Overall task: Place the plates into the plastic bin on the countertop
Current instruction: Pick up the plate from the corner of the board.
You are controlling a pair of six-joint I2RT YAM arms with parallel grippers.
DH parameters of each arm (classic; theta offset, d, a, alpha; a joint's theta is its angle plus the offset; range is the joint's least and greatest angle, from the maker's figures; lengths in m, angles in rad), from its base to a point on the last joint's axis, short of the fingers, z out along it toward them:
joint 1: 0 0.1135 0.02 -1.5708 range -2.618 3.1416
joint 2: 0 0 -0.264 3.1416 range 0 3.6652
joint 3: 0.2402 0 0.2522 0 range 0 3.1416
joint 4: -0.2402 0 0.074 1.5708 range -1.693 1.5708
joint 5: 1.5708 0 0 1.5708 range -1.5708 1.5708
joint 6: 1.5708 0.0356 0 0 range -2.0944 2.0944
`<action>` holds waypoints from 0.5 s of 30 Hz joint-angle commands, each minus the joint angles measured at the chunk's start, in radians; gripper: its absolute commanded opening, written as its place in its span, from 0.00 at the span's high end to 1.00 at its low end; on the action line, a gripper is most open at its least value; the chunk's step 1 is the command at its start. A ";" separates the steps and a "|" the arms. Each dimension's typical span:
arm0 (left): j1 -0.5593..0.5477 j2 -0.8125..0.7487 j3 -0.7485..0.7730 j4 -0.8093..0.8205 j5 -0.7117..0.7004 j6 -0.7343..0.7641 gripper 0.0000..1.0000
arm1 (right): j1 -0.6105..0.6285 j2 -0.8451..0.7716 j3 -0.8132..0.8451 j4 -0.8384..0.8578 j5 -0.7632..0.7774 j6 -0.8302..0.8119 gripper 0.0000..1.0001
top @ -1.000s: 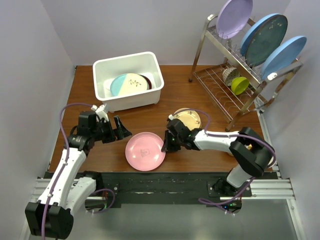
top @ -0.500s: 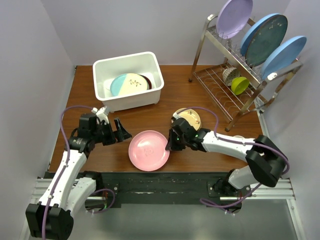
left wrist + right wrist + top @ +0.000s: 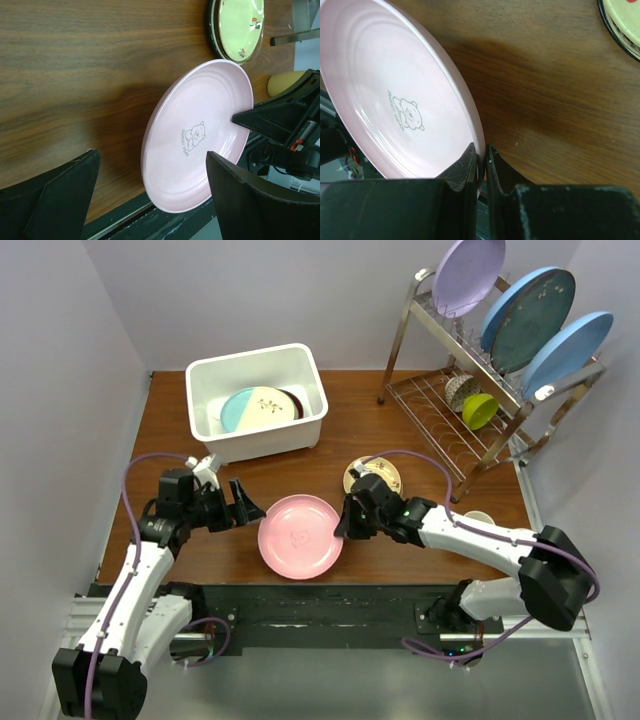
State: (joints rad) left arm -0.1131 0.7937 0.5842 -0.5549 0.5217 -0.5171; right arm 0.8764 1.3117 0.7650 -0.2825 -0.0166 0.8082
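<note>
the pink plate (image 3: pixel 298 536) is held up above the near part of the countertop (image 3: pixel 340 430), between the two arms. a small bear print marks its centre. the plate is tilted, not flat, and throws a shadow on the wood beside it.

the right gripper (image 3: pixel 348 525) grasps the right rim of the pink plate. in the right wrist view one finger lies inside the rim and one outside, pressed close with the rim between them.

the left gripper (image 3: pixel 245 508) is just beside the left rim of the same plate. its jaws are spread wide and hold nothing. in the left wrist view the plate lies ahead of the two fingertips and apart from them.

a smaller dark-rimmed cream plate (image 3: pixel 374 476) lies flat just beyond the right gripper.

the plastic bin (image 3: pixel 270 445) stands farther back on the left half of the countertop. inside it a pale blue and cream plate (image 3: pixel 255 408) lies over a maroon-rimmed plate (image 3: pixel 293 402), of which only an edge shows.

at the far right stands a chrome wire dish rack (image 3: pixel 440 410). its lower tier holds a yellow-green cup (image 3: pixel 480 410). its upper tier holds a lilac plate (image 3: pixel 468 275) and two blue plates (image 3: pixel 528 318), all on edge.
</note>
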 commanded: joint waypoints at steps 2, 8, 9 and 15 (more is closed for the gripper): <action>-0.010 -0.014 -0.032 0.070 0.092 -0.026 0.09 | 0.004 -0.075 0.046 0.023 0.014 0.014 1.00; -0.019 -0.001 -0.044 0.095 0.142 -0.026 0.14 | 0.004 -0.103 0.054 0.034 0.012 0.009 1.00; -0.020 -0.004 -0.046 0.101 0.149 -0.029 0.16 | 0.004 -0.103 0.057 0.037 0.012 0.009 1.00; -0.028 -0.013 -0.064 0.139 0.181 -0.049 0.33 | 0.004 -0.104 0.063 0.046 0.007 0.009 1.00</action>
State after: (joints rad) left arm -0.1314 0.7918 0.5354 -0.4782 0.6456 -0.5419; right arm 0.8764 1.2346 0.7738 -0.2852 -0.0166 0.8104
